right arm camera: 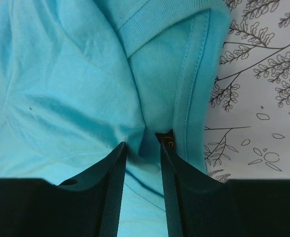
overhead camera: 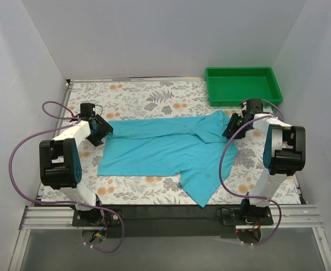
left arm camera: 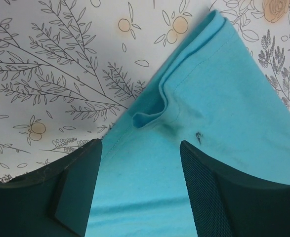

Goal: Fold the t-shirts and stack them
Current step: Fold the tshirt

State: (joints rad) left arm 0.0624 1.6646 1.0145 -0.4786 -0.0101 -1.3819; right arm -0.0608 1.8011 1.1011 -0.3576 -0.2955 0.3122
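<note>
Turquoise shirt [overhead camera: 165, 149], where's it sitting? — A

Flat on the floral tablecloth [overhead camera: 137, 96], mid-table, laid sideways. One sleeve [overhead camera: 202, 186] sticks out toward 5 o'clock, closest to the arm bases. — B

Left gripper [overhead camera: 104, 131]? — A

At the shirt's 9 o'clock edge. Jaws spread wide, nothing pinched. Wrist view shows cloth lying under the gap between the fingers [left arm camera: 80, 182], with a small raised fold [left arm camera: 149, 118] in the hem just ahead of them. — B

Right gripper [overhead camera: 231, 127]? — A

At 3 o'clock, on the collar [right arm camera: 154, 24] end. Jaws stand narrowly apart with a pucker of cloth running in between. Can't tell whether it's clamped or just sitting there. — B

Anything farther out? — A

Green tray [overhead camera: 241, 84] at 1 o'clock by the back wall, just beyond the collar end. Top view shows a thin strip of tablecloth between tray and shirt. — B
</note>
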